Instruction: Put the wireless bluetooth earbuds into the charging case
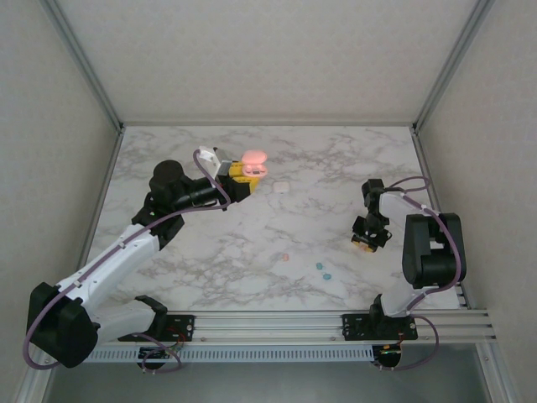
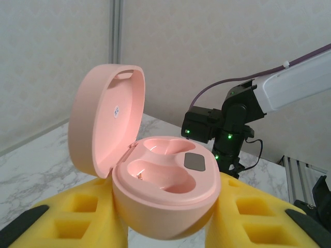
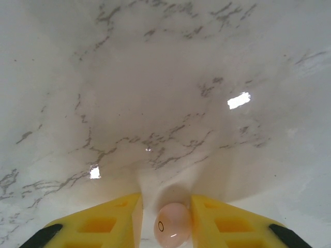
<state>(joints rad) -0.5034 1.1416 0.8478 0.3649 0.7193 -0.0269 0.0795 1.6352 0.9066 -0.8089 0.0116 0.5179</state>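
Open pink charging case (image 2: pixel 165 175) pinched in left hand (image 2: pixel 168 206), pale pink earbud (image 3: pixel 172 227) between part-open fingers of right hand (image 3: pixel 165 214), marble worktop (image 3: pixel 155 77) below

Showing a white, grey-veined marble tabletop (image 1: pixel 336 159) lying between pale wall panels (image 1: pixel 252 50); aluminium frame posts (image 1: pixel 84 63) rising at the far corners; a slotted metal rail (image 1: pixel 277 323) running along the near edge.
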